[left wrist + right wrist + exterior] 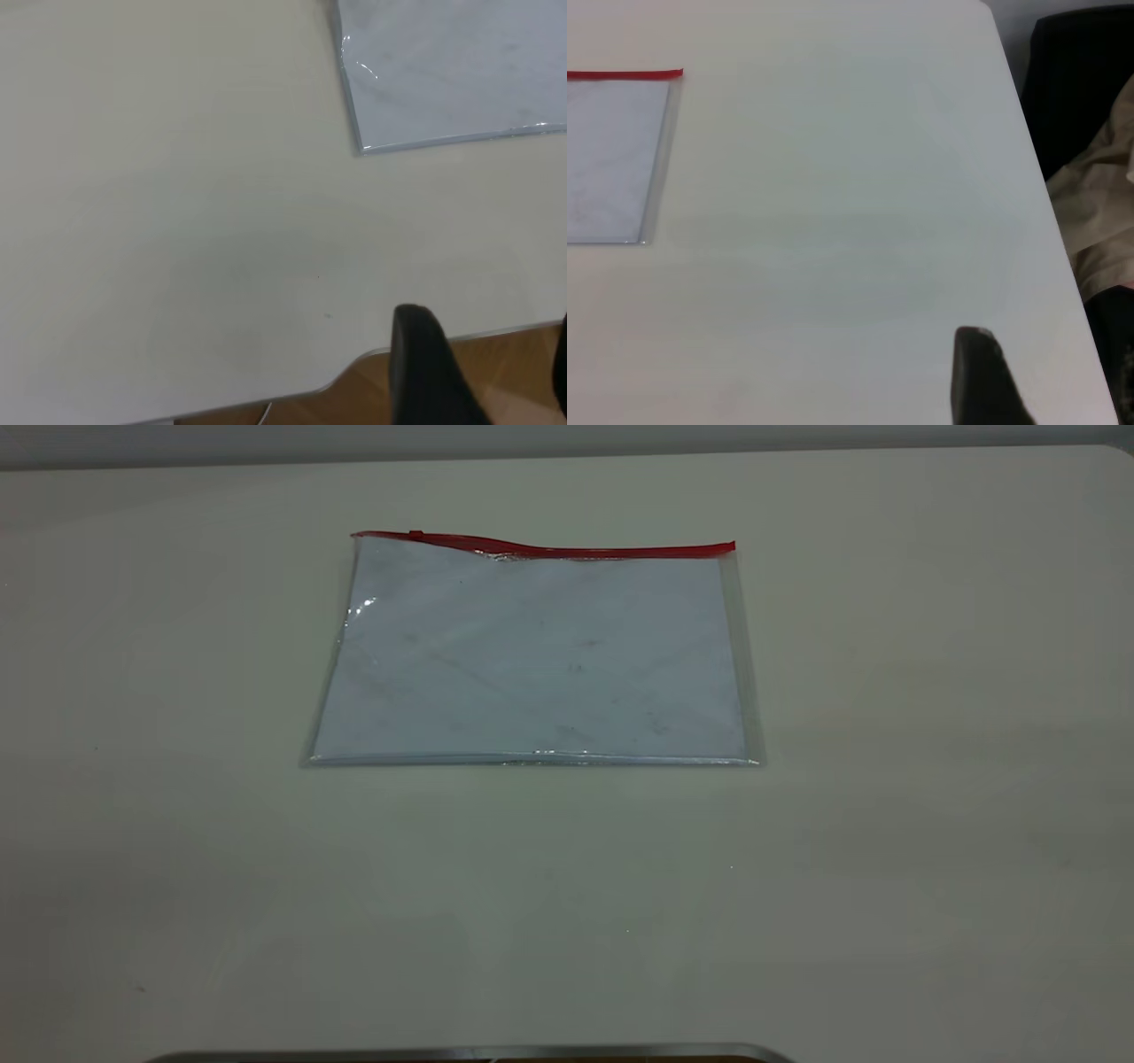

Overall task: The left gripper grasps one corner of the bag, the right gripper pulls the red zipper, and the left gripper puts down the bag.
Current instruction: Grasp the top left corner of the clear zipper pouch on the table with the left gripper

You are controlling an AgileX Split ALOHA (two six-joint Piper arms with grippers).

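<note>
Bag (532, 660) flat on table (886, 824), red zipper (567, 550) along far edge.
Your left gripper (487, 372) and right gripper (1036, 381) sit well clear; both are part open.

Neither arm shows in the exterior view. In the left wrist view one dark finger (425, 367) of the left pincer (492, 372) hangs over the table's edge — the jaws stand apart. The right pincer shows one dark finger (983, 381) only — over the table near its edge.
</note>
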